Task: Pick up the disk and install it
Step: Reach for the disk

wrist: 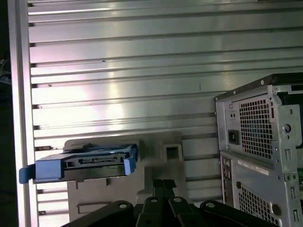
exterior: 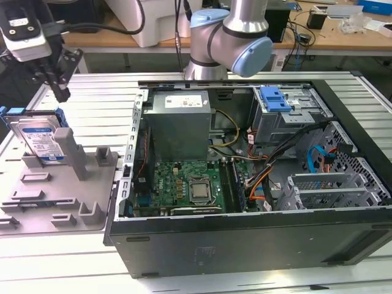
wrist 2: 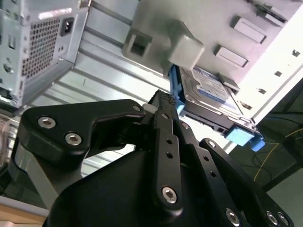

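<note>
Disk and claw are not touching. The claw hangs in the air with its two black fingers pressed together and nothing between them. Just below the claw and a little to one side, the disk stands on its edge, leaning, in a slot of the grey holder. The holder lies on the ribbed metal table. Farther off from the claw sits the big open computer box with its side off.

I think the disk is stiff and a bit heavy for its size, with smooth silver faces that could slip. It should not be bumped or dropped. The blue frame along its edges, up where it sticks out of the holder, looks like the best place to grab.
</note>
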Controlling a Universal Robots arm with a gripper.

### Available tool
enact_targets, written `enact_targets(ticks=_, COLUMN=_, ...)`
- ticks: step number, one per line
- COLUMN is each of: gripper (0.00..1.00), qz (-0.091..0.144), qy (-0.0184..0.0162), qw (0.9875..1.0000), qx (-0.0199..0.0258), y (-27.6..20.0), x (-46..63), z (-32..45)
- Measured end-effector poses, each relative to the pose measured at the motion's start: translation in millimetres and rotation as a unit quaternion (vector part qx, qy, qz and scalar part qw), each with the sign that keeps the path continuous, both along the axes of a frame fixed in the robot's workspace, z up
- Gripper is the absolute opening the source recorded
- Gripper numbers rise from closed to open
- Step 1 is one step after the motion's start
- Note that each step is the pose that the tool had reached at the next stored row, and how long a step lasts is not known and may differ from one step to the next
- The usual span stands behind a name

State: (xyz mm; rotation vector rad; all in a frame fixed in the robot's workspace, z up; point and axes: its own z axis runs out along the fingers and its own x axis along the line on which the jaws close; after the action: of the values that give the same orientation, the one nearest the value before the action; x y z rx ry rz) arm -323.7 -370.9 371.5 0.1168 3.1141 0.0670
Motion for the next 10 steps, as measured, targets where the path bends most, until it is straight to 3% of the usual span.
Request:
enact_targets(ticks=6, gripper=0.11, qz=0.000, qy=0.0005, qw=1.0000, qx=0.0000, y=10.8, x=-26.1, z=-2.6)
enact_targets(ticks=10, gripper=0.11, qz=0.000, qy=0.0010, qw=1.0000, qx=0.0000, y=21.8, x=-51.9, z=-5.3)
